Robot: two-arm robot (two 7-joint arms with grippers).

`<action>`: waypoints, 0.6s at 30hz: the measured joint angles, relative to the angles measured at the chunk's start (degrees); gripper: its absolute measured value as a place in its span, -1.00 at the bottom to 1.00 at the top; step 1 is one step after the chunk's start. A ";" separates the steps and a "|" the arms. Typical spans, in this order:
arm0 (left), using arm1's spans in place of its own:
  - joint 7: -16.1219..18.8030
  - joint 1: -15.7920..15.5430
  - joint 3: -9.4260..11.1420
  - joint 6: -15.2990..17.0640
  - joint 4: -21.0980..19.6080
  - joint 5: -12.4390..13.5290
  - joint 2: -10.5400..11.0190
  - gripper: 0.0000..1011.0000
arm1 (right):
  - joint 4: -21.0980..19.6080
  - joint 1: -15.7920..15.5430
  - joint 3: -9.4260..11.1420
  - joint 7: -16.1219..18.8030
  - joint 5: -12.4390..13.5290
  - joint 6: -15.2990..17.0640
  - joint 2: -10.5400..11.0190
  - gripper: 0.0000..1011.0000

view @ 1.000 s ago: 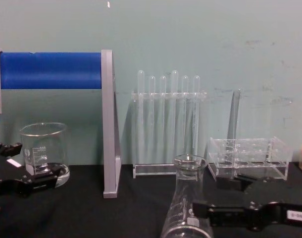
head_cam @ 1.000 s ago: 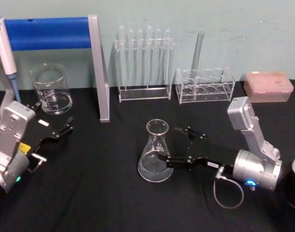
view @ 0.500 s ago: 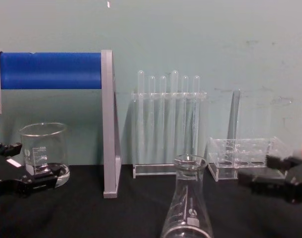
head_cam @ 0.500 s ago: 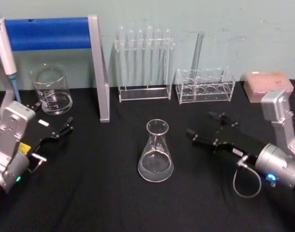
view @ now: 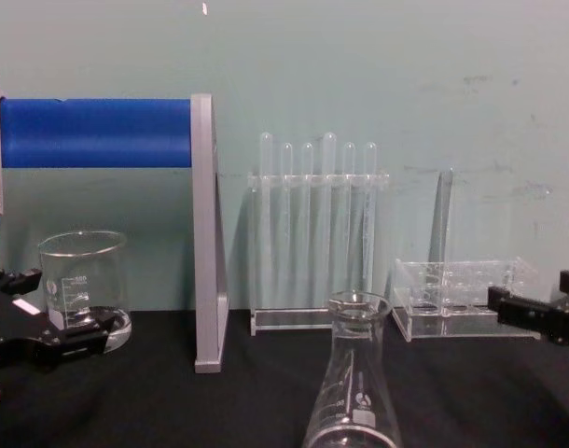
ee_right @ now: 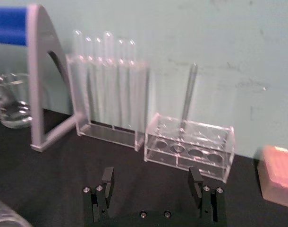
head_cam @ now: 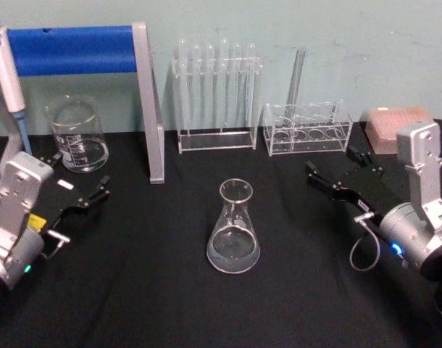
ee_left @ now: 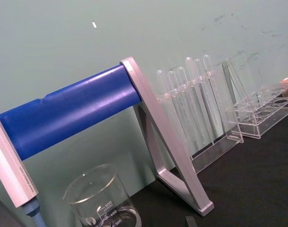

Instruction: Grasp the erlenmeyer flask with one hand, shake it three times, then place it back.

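Sitting parked at the left edge of the black desk (head_cam: 134, 290): left hand (head_cam: 101, 190), fingers apart on nothing, just in front of a glass beaker (head_cam: 77, 135). Standing behind, going rightward: a blue-barred stand (head_cam: 147, 101), a rack of test tubes (head_cam: 215, 94), a low clear rack (head_cam: 306, 127) with one tube in it. Resting upright near mid-desk, free of any contact: the erlenmeyer flask (head_cam: 233, 228), clear glass, some clear liquid in the bottom. Judging it light but rigid, breakable and slick; probably calling for a side grip on the narrow neck or upper cone, where flat jaws can span the glass, with moderate squeeze so shaking does not let it slip or crack. Hovering well apart to the right, near the low rack: right hand (head_cam: 340, 172), fingers spread wide and holding nothing, as seen in the right wrist view (ee_right: 152, 185). Lying at far right: a pink tip box (head_cam: 401, 127).
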 joint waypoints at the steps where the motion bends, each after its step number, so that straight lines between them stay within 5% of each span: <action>1: 0.00 0.00 0.00 0.00 0.00 0.00 0.00 0.98 | 0.51 0.29 -0.08 -0.84 -0.66 0.69 -0.56 0.98; 18: 0.00 0.00 0.00 0.00 0.00 0.00 0.00 0.98 | 4.61 2.55 -1.17 -1.44 -4.37 6.48 -4.15 0.98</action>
